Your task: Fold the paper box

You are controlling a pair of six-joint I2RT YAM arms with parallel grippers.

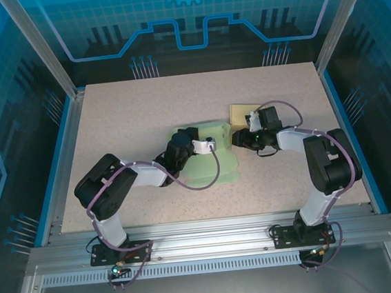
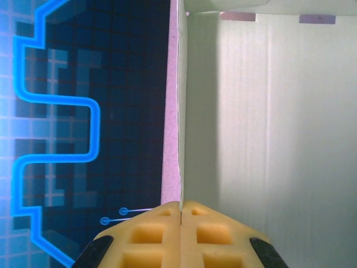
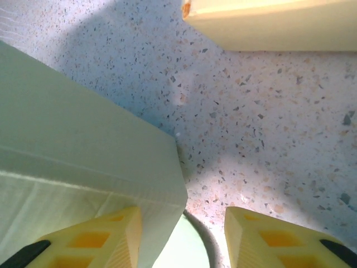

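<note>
The pale green paper box (image 1: pixel 211 164) lies partly folded at the middle of the table. My left gripper (image 1: pixel 213 145) reaches in from the left and is shut on the thin edge of an upright wall of the box (image 2: pixel 268 139); the yellow pads (image 2: pixel 150 234) meet on the sheet. My right gripper (image 1: pixel 239 139) is at the box's right side with its jaws open. In the right wrist view a folded corner of the box (image 3: pixel 72 156) rests against the left finger (image 3: pixel 106 237), and bare table shows before the right finger (image 3: pixel 279 237).
A flat tan piece (image 1: pixel 243 110) lies just behind the right gripper, seen as a pale yellow slab (image 3: pixel 268 25) in the right wrist view. The speckled table (image 1: pixel 144 117) has a blue rim and metal frame posts around it.
</note>
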